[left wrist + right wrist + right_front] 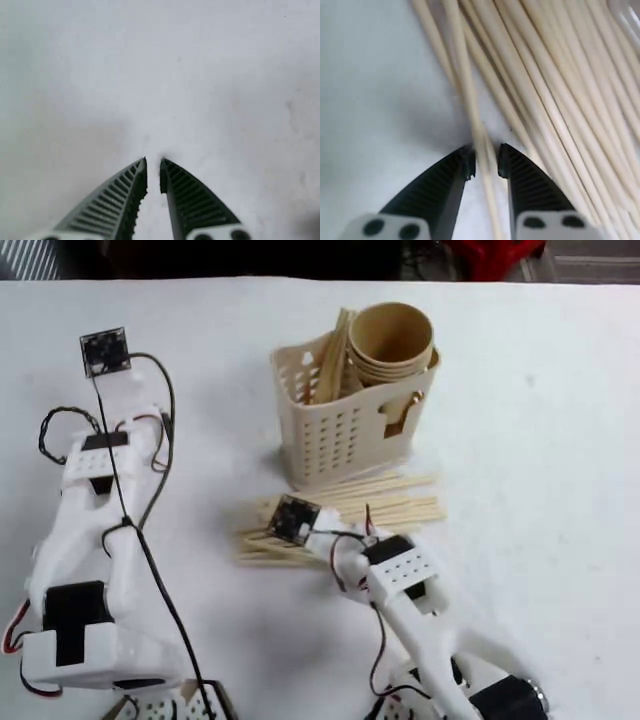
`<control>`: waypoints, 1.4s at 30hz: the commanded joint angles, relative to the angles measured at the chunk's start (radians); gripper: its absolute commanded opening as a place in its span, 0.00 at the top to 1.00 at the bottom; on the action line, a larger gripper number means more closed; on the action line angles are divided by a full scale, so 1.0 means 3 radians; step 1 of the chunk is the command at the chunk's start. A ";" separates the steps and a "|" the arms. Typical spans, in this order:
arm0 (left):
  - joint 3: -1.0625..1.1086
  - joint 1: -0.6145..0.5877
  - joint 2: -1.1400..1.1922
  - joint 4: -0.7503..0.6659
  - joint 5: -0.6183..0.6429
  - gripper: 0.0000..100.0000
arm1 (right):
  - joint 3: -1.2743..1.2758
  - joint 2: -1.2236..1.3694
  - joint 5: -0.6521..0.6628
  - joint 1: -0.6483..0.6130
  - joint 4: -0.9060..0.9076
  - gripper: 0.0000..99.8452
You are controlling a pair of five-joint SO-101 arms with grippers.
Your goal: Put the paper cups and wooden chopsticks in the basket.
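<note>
Wrist view reveals right claw (486, 159) pinching one chopstick (468, 100); left claw (153, 172) sits closed.

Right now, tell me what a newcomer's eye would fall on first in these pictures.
First the cream basket at the far middle of the table, with stacked paper cups and a few wooden chopsticks standing in it. Next the loose pile of chopsticks lying on the table just in front of it, with the right pincer down at one stick on the pile's edge.

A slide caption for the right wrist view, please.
Right gripper grips one chopstick at the edge of the pile.
</note>
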 commanded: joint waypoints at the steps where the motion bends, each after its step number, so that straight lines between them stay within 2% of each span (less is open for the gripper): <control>1: -0.0031 -0.0018 -0.0008 -0.0010 -0.0046 0.93 | -0.0307 -0.0166 -0.0026 0.0018 0.0448 0.92; 4: -0.0041 -0.0018 -0.0008 -0.0010 -0.0046 0.93 | -0.0573 -0.0509 -0.0194 0.0013 0.0831 0.92; 11: -0.0051 -0.0013 -0.0008 -0.0010 -0.0046 0.93 | -0.1187 -0.1353 -0.0230 0.0008 0.1573 0.92; 15: -0.0051 -0.0013 -0.0008 -0.0010 -0.0046 0.93 | -0.1294 -0.1460 -0.0205 -0.0033 0.1808 0.91; 17: -0.0051 -0.0013 -0.0008 -0.0010 -0.0046 0.93 | -0.1161 -0.1424 -0.0123 -0.0064 0.1885 0.87; 20: -0.0041 -0.0013 -0.0008 -0.0010 -0.0046 0.93 | -0.0757 -0.1317 0.0046 -0.0079 0.1752 0.76; 23: -0.0031 -0.0013 -0.0008 -0.0010 -0.0046 0.93 | -0.0312 -0.1240 0.0133 -0.0059 0.1271 0.70; 26: -0.0026 -0.0013 -0.0008 -0.0010 -0.0046 0.93 | -0.0051 -0.1225 0.0251 -0.0079 0.0949 0.74; 31: -0.0031 -0.0013 -0.0008 -0.0010 -0.0046 0.93 | 0.0020 -0.1077 0.0281 -0.0064 0.0913 0.84; 37: -0.0026 -0.0013 -0.0008 -0.0010 -0.0046 0.93 | 0.0010 -0.0606 0.0266 0.0008 0.0611 0.79; 42: -0.0026 -0.0013 -0.0008 -0.0010 -0.0046 0.93 | -0.0005 -0.0284 0.0281 0.0192 0.0279 0.79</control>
